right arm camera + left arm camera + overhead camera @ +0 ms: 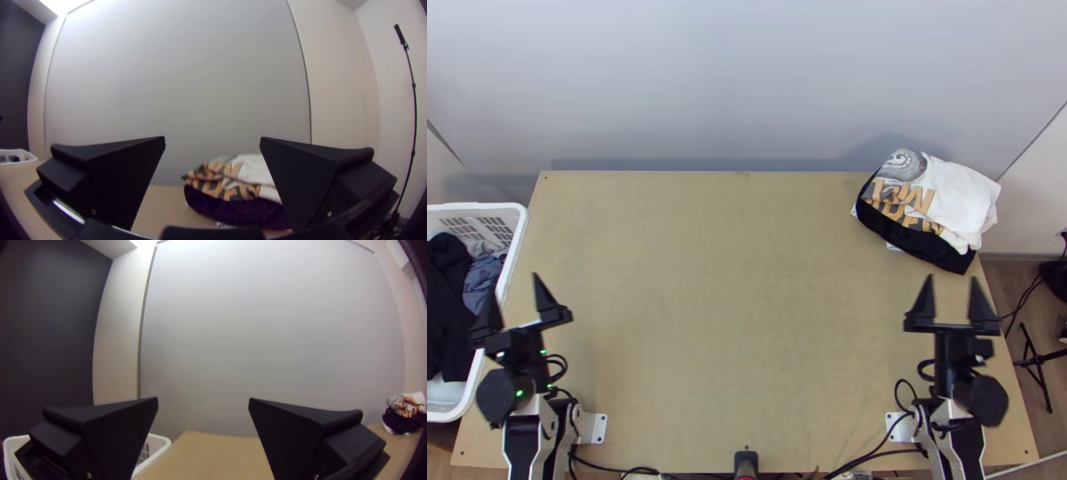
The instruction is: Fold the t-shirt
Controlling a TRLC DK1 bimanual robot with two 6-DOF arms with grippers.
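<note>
L gripper [513, 285] gaped wide, approx. over the table's L edge near the basket; R gripper [953, 278] was wide too, over the table's R side, short of the pile. Each had 2 flat blk fingers, finely ribbed on the inner faces, nothing btwn them. The 1 table [731, 280] was smooth light wood, rectangular. At its far R corner sat 1 pile, at least 2 garments: wht tee [965, 192] on top, folded into a rough, soft-edged block, w/ orange lettering plus 1 grey swirl print; blk cloth [925, 244] right under it, also folded, plain and matte. A bit of wht fabric [893, 248] poked out at the bottom. Which shirt was the task's, couldn't tell; the tee w/ print lay up on that pile. L of the table stood 1 basket [475, 206], wht plastic, rounded corners, slotted side, holding at least 3 bunched pcs: dark cloth [447, 304], blue-grey cloth [483, 276] and lt grey cloth [479, 245], all soft and creased. Behind the table rose 1 flat grey panel [731, 80].
</note>
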